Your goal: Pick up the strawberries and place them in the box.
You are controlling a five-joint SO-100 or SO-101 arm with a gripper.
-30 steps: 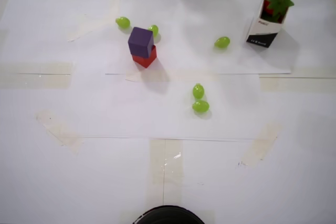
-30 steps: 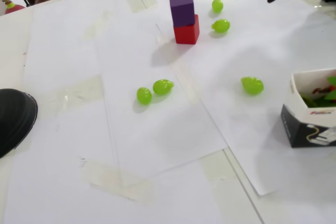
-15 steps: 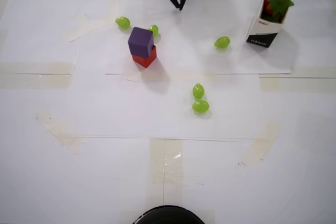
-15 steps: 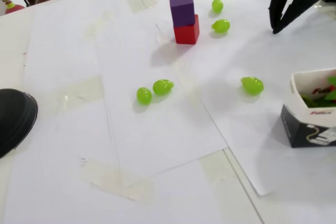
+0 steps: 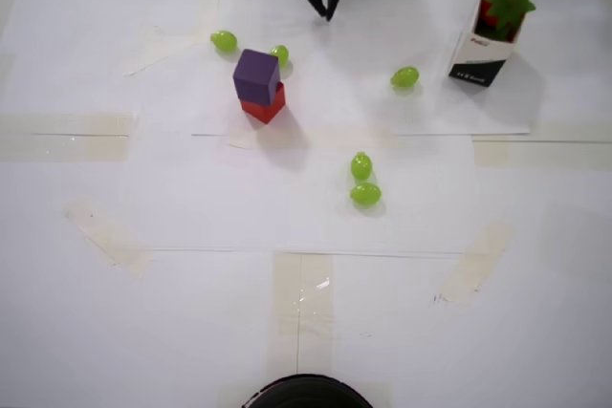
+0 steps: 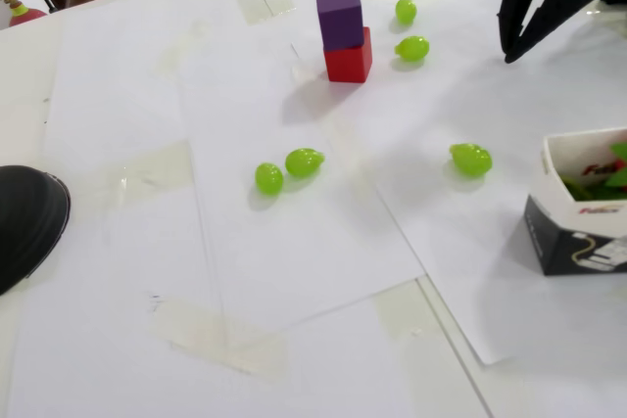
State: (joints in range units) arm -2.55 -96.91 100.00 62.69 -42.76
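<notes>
Strawberries sit in the box upper right; gripper empty, tips together. Risk: grabbing a grape.

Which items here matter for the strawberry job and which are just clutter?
Job:
- strawberries, leafy tops showing inside the box
- box, upper right in the overhead view
- end effector, at the top edge, holding nothing

Clutter:
- five grapes: pair, one by the box, two by the cubes
- purple cube stacked on red cube
- black object at the bottom edge
</notes>
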